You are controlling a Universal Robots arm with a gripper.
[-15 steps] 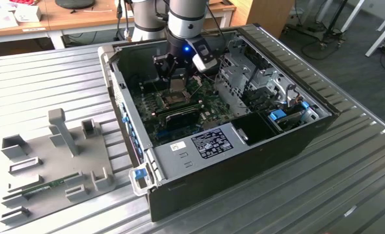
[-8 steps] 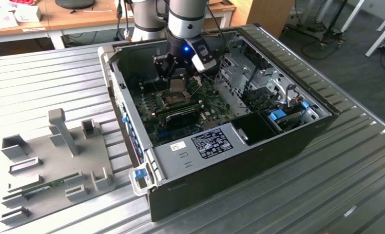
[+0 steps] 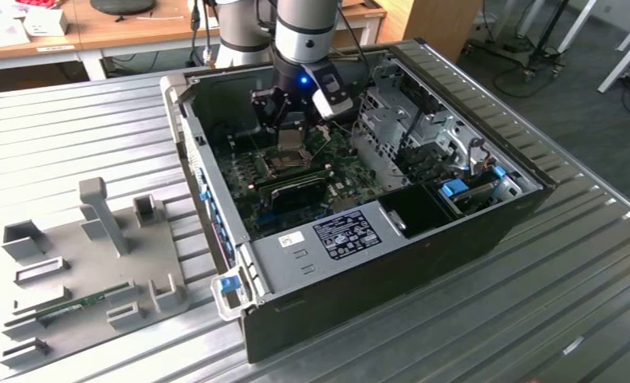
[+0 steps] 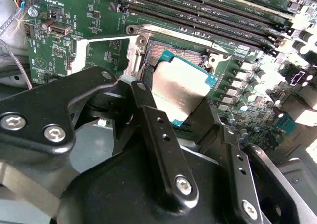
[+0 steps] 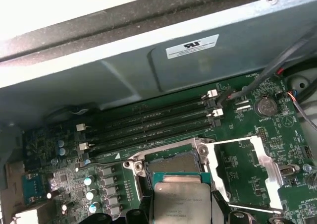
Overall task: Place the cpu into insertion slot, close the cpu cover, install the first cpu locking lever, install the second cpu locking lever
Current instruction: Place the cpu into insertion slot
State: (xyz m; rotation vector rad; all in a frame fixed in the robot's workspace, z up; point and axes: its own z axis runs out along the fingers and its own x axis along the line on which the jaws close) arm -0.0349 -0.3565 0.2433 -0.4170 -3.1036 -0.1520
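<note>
Well, with the gripper (image 4: 173,102) pinching the cpu (image 4: 181,85) by 2 opposite edges just over the insertion slot (image 4: 168,53), at its 12 o'clock in the exterior view, squaring it level to that slot, clear of the open cpu cover (image 4: 99,38), seems key.

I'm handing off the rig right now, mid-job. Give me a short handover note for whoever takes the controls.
Gripper: shut on the cpu, holding it just over the slot; it does not look seated.
Cover: open, flipped away beside the slot.
Done: cpu picked up and brought to the slot.
Left: seating it, closing the cover, both locking steps.
</note>
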